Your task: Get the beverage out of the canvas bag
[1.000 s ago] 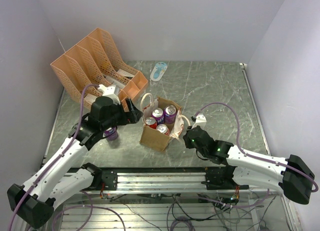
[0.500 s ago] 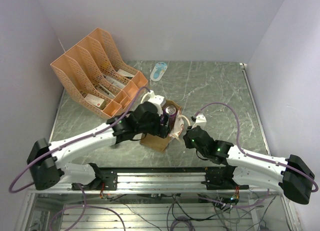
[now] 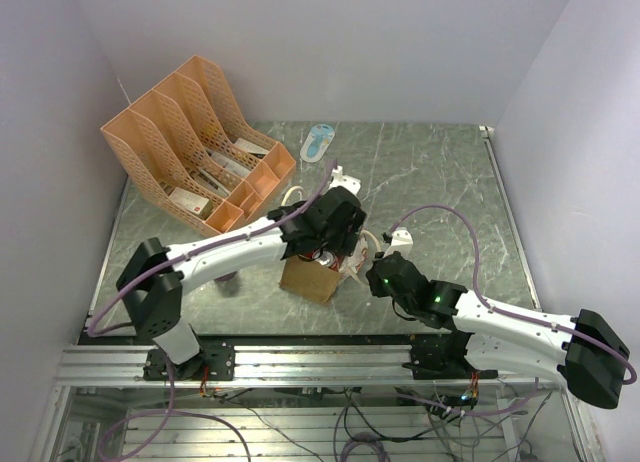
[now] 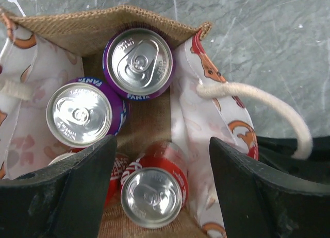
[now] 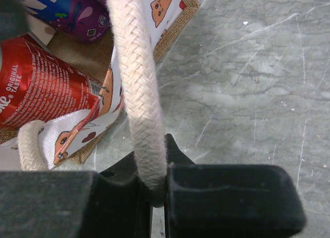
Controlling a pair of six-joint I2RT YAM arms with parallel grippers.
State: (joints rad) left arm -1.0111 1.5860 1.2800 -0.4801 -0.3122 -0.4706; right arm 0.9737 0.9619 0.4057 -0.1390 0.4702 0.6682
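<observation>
Top view: left gripper (image 3: 325, 250) covers canvas bag (image 3: 306, 280) mouth, contents mostly unseen. Left wrist: 4th can (image 4: 116, 171) mostly behind finger (image 4: 56, 197).

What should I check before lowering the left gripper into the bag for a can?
1. The left gripper is open: ok, jaws spread above the bag.
2. The red can sits between its fingers, top up: ok.
3. The purple can is clear of them: cannot tell, it sits close by one.
4. The right gripper is shut on the handle: ok.
5. The handle is clear of the left gripper: cannot tell, it passes near one finger.
</observation>
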